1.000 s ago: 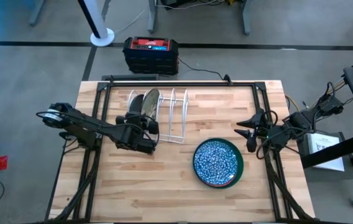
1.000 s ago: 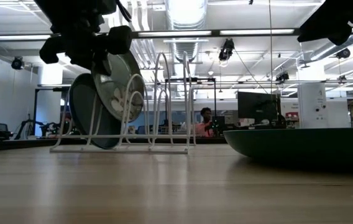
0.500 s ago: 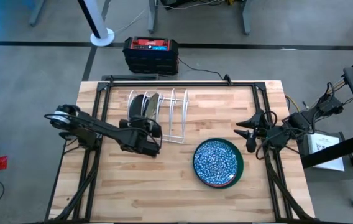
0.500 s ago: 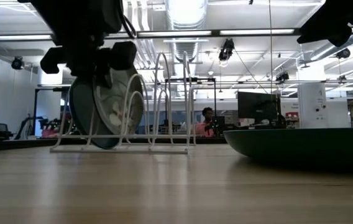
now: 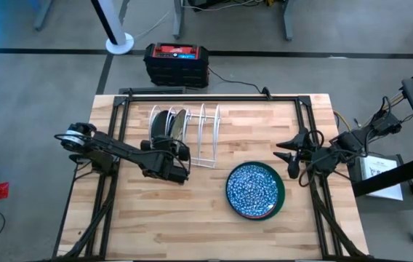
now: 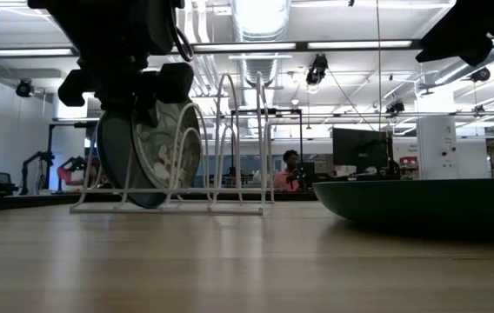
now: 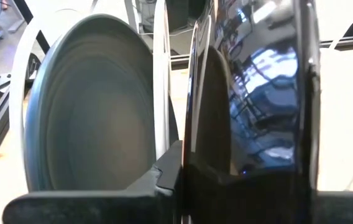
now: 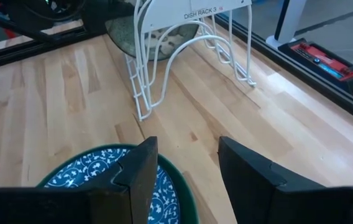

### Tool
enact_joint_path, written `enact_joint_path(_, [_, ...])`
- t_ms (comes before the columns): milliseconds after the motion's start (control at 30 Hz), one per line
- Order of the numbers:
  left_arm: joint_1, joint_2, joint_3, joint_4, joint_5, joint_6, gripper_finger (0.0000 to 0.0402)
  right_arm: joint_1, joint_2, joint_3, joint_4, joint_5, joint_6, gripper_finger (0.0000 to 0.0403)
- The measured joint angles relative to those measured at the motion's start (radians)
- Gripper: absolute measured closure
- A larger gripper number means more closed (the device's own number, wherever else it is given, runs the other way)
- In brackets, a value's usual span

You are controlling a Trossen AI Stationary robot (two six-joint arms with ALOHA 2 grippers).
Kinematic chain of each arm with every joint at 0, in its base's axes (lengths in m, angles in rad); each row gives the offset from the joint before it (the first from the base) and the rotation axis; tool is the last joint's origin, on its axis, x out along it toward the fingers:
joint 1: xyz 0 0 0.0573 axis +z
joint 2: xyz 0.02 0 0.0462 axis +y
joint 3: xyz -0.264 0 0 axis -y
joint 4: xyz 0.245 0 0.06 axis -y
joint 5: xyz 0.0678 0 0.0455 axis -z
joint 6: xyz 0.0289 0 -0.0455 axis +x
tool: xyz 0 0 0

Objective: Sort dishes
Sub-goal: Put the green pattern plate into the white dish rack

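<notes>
A white wire rack (image 5: 205,135) stands at the table's far middle. A dark teal plate (image 5: 159,124) stands on edge in its left slot. An olive mottled plate (image 5: 178,121) stands on edge in the slot beside it, and its mottled face shows in the low view (image 6: 170,146). My left gripper (image 5: 179,151) is shut on the olive plate, just above the rack in the low view (image 6: 134,87). A blue-and-white speckled plate (image 5: 252,189) lies on top of a green-rimmed stack (image 5: 282,191) at the near right. My right gripper (image 5: 291,156) is open and empty above the table, right of the stack. My left gripper pinches the olive mottled plate's upper near rim (image 7: 251,124) between its two fingers, one finger (image 7: 167,177) on each face. The fingers come slanting down from the table's near left side. The plate stands on edge in the rack slot, nearly upright.
The rack's right slots (image 5: 210,127) hold nothing. A black and red box (image 5: 177,63) sits on the floor beyond the table's far edge. Black frame rails (image 5: 214,97) run along the table's far edge and sides. A person (image 6: 287,169) sits in the room behind.
The olive mottled plate leaned toward the table's left in the rack and now stands nearly upright in its slot. My left gripper has gone a little toward the table's right and near edges and down with it, and it has stayed shut.
</notes>
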Motion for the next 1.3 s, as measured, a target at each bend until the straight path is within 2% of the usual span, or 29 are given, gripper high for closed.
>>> enact_joint_path(1300, [0.018, 0.013, -0.005, 0.016, 0.014, 0.039, 0.0349, 0.000, 0.000, -0.014, 0.000, -0.001, 0.002, 0.0229])
